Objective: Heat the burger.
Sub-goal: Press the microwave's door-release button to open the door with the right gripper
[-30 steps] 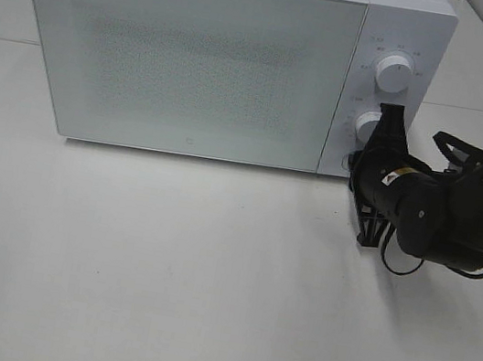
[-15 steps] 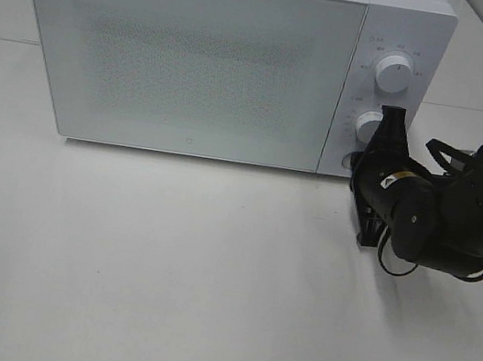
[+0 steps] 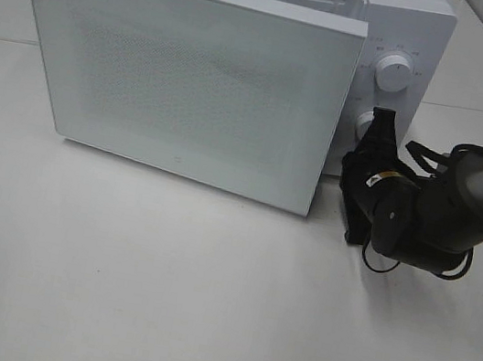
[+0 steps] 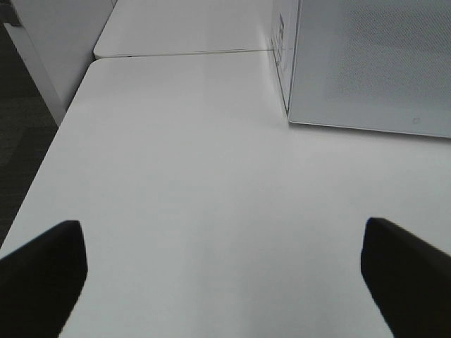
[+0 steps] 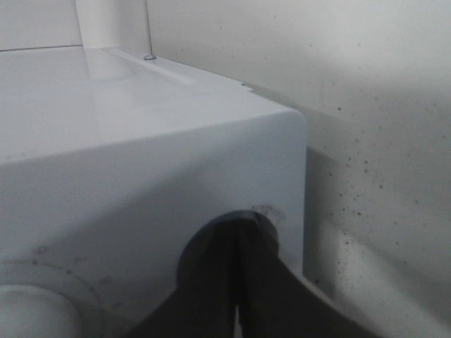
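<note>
Your right tool [image 3: 382, 122] is closed together, its tip in the round recess [image 5: 197, 246] on the microwave [image 3: 407, 23] front, just beside the lower knob [image 3: 365, 121]. The door [image 3: 184, 78] stands ajar. Your left tool [image 4: 225, 282] is wide apart over the bench [image 4: 176, 176]. Where the burger is, you cannot tell.

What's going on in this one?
The right gripper, shut, has its tips in a round recess on the control panel of the microwave, whose door stands ajar. The left gripper hangs open over the table beside it, holding nothing. No burger is in view.
</note>
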`<move>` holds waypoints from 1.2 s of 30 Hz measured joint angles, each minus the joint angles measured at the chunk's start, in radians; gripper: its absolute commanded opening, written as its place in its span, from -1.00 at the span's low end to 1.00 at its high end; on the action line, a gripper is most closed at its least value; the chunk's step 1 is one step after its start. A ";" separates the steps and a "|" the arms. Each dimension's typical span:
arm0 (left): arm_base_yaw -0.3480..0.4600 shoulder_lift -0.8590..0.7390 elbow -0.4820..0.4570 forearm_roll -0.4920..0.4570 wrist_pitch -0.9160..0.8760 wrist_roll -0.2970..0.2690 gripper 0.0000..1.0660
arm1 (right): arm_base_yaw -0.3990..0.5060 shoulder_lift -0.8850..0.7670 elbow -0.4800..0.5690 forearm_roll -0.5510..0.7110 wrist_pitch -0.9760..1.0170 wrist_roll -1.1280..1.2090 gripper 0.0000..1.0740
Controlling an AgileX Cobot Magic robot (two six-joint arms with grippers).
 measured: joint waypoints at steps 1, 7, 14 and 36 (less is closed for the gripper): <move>0.000 0.000 0.000 0.000 0.000 0.000 0.84 | 0.005 0.002 -0.007 0.011 0.008 -0.005 -1.00; 0.000 0.000 0.000 0.000 0.000 0.000 0.84 | 0.010 0.003 -0.017 0.035 0.022 -0.022 -1.00; 0.000 0.000 0.000 0.000 0.000 0.000 0.84 | 0.010 0.003 -0.017 0.040 0.023 -0.042 -1.00; 0.000 0.000 0.000 0.000 0.000 0.000 0.84 | -0.005 -0.099 0.068 -0.053 0.090 -0.020 -1.00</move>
